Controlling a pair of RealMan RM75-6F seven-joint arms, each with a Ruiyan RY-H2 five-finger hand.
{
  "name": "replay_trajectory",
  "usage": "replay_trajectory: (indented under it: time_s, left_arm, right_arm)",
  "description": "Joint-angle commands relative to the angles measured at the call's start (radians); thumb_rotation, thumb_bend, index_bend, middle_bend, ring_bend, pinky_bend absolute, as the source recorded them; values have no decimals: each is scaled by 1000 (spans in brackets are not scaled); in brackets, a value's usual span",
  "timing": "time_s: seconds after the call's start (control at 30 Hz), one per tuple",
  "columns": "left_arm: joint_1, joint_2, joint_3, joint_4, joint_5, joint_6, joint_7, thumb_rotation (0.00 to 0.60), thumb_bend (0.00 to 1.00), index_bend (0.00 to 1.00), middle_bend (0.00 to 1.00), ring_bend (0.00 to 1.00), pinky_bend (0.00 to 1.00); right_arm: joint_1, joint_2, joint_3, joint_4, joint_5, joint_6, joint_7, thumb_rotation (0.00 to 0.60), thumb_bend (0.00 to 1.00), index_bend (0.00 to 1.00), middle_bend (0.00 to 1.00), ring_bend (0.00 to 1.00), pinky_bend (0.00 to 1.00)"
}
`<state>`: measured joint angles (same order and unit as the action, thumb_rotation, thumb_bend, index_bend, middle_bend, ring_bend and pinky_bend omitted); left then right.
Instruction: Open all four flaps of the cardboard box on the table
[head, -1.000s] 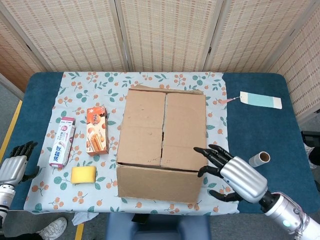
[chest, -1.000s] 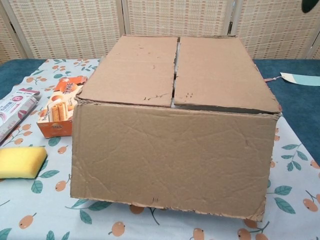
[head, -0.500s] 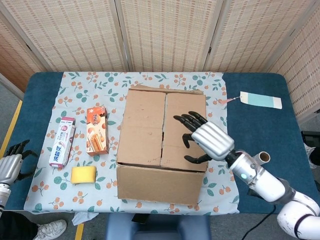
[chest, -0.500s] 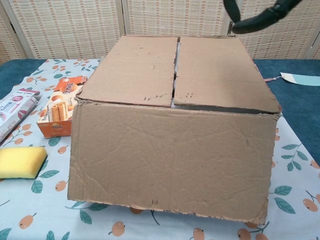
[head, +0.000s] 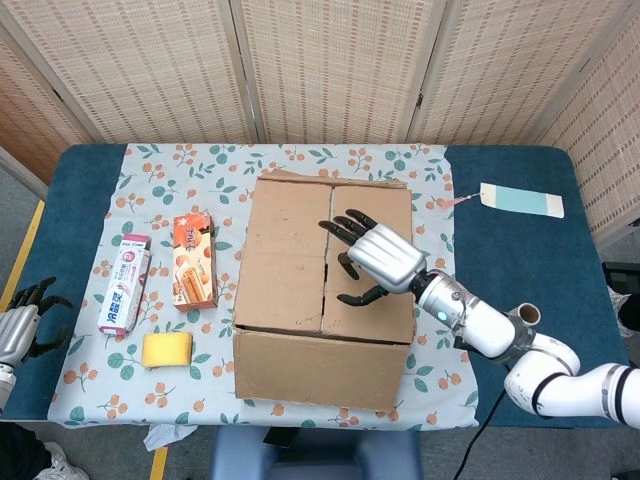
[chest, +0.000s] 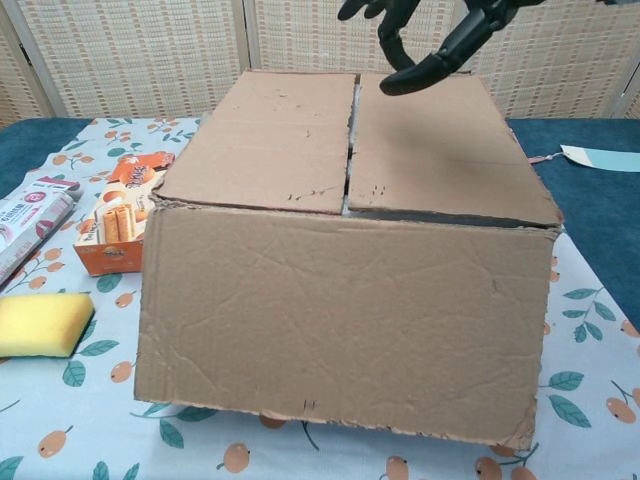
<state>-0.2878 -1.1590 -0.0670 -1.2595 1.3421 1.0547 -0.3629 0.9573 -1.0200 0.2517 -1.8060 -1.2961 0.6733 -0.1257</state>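
Observation:
The brown cardboard box (head: 325, 290) (chest: 345, 250) stands in the middle of the table with its two top flaps lying flat and a seam down the centre. My right hand (head: 372, 256) (chest: 430, 35) hovers over the right flap near the seam, fingers spread and holding nothing. Whether it touches the cardboard I cannot tell. My left hand (head: 22, 330) hangs at the table's near left edge, far from the box, fingers loosely apart and empty.
Left of the box lie an orange snack box (head: 193, 260) (chest: 118, 215), a toothpaste carton (head: 124, 284) (chest: 30, 225) and a yellow sponge (head: 166, 349) (chest: 40, 324). A light-blue card (head: 521, 200) and a cardboard roll (head: 519, 318) lie on the right.
My right hand has swung from the box's near right corner down and leftward over the top flaps. The left hand has drifted slightly further left.

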Motion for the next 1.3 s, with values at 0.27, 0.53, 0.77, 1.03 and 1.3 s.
replay_trajectory:
  time_s: [0.27,0.53,0.77,1.03,1.3]
  left_arm:
    - [3,13,4,-4,-10,-18,-21,600,570,336,79,46,0]
    - [25,33,4,-26,11,27,-77,600,570,343,79,46,0]
    - [24,49,11,-31,20,12,-113,600,570,304,79,38,0]
    - [29,47,7,-29,11,21,-111,600,570,302,79,34,0]
    - [42,54,8,-62,26,69,-66,600,569,295,79,36,0]
  right_arm:
    - [100,-109,-12,106,61,-89,-40,287,347,614,57,0,0]
    - [179,-202,-35,195,162,-163,-68,286,347,608,33,0,0]
    - [213,-235,-54,234,212,-175,-82,285,347,534,0,0,0]
    - [225,-239,-68,242,216,-154,-87,285,346,488,0,0,0]
    - [224,-212,-103,221,223,-143,-116,291,346,496,0,0,0]
